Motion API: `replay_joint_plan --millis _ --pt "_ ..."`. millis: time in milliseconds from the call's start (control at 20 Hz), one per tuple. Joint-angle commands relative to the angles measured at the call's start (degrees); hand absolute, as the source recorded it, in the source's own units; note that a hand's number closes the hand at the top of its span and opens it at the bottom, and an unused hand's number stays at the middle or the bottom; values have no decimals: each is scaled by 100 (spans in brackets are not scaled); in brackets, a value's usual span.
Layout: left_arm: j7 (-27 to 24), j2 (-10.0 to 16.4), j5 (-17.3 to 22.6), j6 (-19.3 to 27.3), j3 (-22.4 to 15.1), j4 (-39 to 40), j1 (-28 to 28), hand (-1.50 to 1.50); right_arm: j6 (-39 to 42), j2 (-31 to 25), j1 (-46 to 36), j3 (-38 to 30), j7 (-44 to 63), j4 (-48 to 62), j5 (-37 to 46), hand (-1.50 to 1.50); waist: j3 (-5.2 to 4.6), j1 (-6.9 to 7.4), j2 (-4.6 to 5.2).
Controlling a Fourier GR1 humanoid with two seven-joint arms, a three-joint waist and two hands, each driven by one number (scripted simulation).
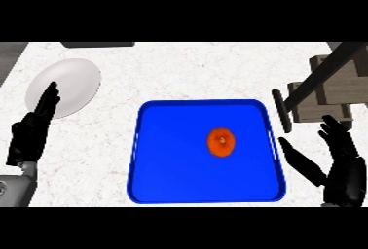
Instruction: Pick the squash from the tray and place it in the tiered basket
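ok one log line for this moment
squash on tray, ungrasped | right hand open beside tray | left hand open by plate

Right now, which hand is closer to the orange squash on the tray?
Right. The right hand is open just beyond the right rim of the blue tray, beside the squash. The left hand rests far off to the left, by the white plate.

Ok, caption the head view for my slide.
Orange squash on the blue tray, open left robot hand and right robot hand flanking it, plate left, basket right.
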Motion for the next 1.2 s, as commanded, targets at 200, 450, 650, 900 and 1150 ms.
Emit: replay_joint_plan --millis 200,450,650,900,1150 --pt "118 -131 -158 102 -150 -149 83 0 1240 -1015 499 929 2626 -1313 1554 -150 -32 197 22" --pt "176 -337 -338 199 -390 -237 -44 0 2778 -1593 -251 1146 4418 -1891 1519 -150 -23 314 40" --pt "331 -251 -293 19 -392 -297 -134 0 3566 -1400 -1476 1263 5963 -2027 1522 -150 -14 413 47" --pt "366 -279 -318 47 -321 -217 -245 0 3736 -777 -2429 1304 6560 -965 1576 -150 -2 419 61" --pt "328 -284 -383 94 -301 -272 -148 0 4085 -299 -2760 1091 6594 -250 1238 -150 2 365 42"
